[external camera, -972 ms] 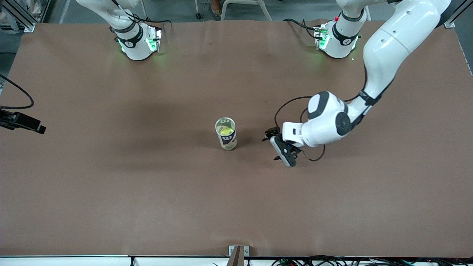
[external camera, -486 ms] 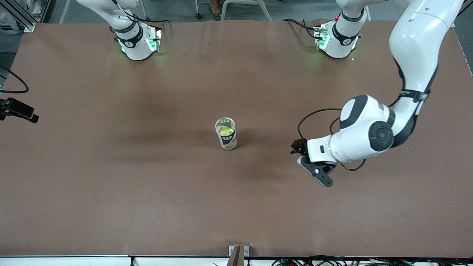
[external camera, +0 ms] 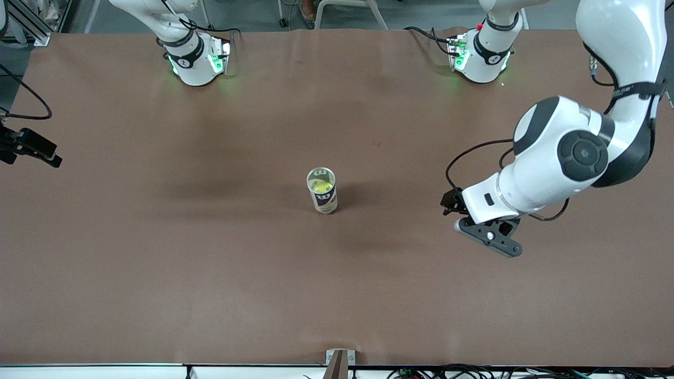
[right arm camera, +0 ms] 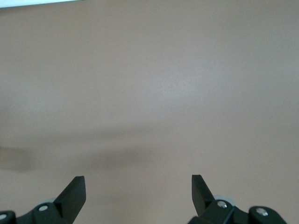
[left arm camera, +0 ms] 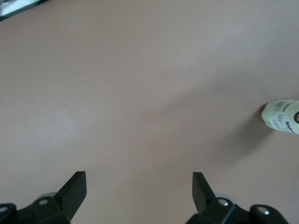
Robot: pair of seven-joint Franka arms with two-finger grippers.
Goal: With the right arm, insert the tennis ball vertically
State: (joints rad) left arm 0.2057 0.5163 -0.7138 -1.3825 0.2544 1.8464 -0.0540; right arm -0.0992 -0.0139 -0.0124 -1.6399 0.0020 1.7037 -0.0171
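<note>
A clear tennis ball can (external camera: pixel 322 191) with a dark label stands upright on the brown table (external camera: pixel 210 252). A yellow tennis ball (external camera: pixel 318 186) sits inside it, seen through the open top. My left gripper (external camera: pixel 488 237) hangs open and empty over bare table, off toward the left arm's end from the can. In the left wrist view the gripper (left arm camera: pixel 139 186) is open, and the can (left arm camera: pixel 282 116) shows at the picture's edge. My right gripper (external camera: pixel 32 149) is at the right arm's end of the table. In the right wrist view it (right arm camera: pixel 138 189) is open and empty over bare table.
The two arm bases (external camera: pixel 194 59) (external camera: pixel 480 52) stand along the table's edge farthest from the front camera. A small bracket (external camera: pixel 339 360) sits at the table's near edge. Cables hang by the right gripper.
My left gripper has drawn away from the can toward the left arm's end of the table and risen. My right gripper has shifted slightly at the table's edge. The can has not moved.
</note>
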